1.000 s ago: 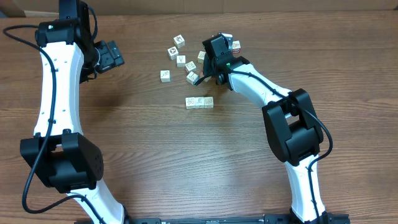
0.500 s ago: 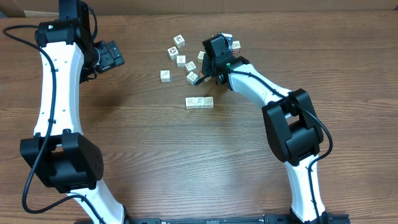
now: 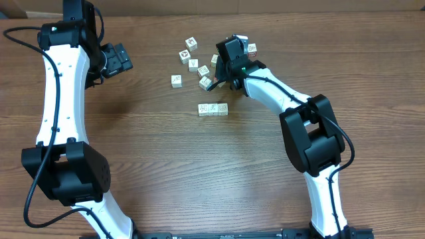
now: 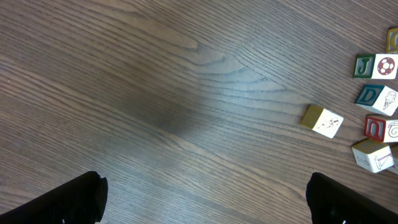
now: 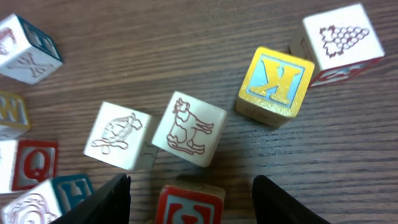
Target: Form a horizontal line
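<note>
**Line formation: three cubes set, next pick in preparation**

We find the horizontal line (image 3: 212,109) on the counter (image 3: 166,172), near the centre of the overhead view and just below the scatter of loose cubes (image 3: 193,64). It reads as three pale cubes side by side and touching, running left to right. Their faces are too small to tell apart from above. We judge this part of the work done.

The right arm (image 3: 265,89) reaches over the scatter, above the line. The right jaws stand open. In the right wrist view they straddle a red-lettered cube (image 5: 188,208) with a gap showing on each side, so nothing is gripped. Just beyond that cube lie an animal cube (image 5: 188,129) and a line-drawing cube (image 5: 118,135), close beside each other. A yellow-faced cube (image 5: 275,82) sits further right.

The left arm (image 3: 60,86) hangs well apart from the line, over the left of the counter. The left jaws are spread wide and empty, with bare wood between them.

We judge the task past its midpoint. Left to do:

1. Close on one loose cube.
2. Carry it to one end of the line.
3. Set it flush and square.

We cannot tell how many cubes the line finally needs.
</note>
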{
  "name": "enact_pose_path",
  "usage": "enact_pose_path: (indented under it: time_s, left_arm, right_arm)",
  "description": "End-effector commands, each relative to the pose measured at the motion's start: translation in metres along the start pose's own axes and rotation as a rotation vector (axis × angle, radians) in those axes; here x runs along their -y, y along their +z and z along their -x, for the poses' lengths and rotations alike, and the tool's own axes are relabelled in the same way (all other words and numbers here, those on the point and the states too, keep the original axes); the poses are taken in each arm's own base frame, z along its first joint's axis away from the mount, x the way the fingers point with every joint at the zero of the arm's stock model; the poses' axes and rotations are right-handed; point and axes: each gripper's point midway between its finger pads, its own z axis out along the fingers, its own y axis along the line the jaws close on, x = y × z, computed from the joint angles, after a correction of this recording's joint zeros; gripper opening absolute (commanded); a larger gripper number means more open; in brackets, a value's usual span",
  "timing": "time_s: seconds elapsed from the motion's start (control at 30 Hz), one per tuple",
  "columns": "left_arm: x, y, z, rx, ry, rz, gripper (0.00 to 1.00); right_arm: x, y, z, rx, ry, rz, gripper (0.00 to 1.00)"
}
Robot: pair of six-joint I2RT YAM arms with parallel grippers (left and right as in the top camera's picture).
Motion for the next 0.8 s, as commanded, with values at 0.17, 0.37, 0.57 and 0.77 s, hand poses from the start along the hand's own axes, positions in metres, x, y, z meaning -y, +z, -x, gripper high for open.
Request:
enact_pose_path:
  time_s: [0.17,0.37,0.57,0.77]
  left_arm:
    - [0.007,-0.004,0.0,0.009,0.005,-0.012,1.0]
    - [0.007,-0.004,0.0,0.009,0.005,-0.012,1.0]
    - [0.007,-0.004,0.0,0.009,0.006,-0.012,1.0]
    - [0.007,-0.004,0.0,0.009,0.006,-0.012,1.0]
  right_arm:
    - [0.004,0.01,-0.012,-0.023,-0.01,-0.015,0.57]
    - [0.008,0.01,-0.015,-0.038,-0.012,-0.025,0.47]
    - [0.008,0.009,-0.015,-0.041,-0.013,-0.027,0.45]
    - [0.004,-0.001,-0.003,-0.016,-0.007,-0.014,0.34]
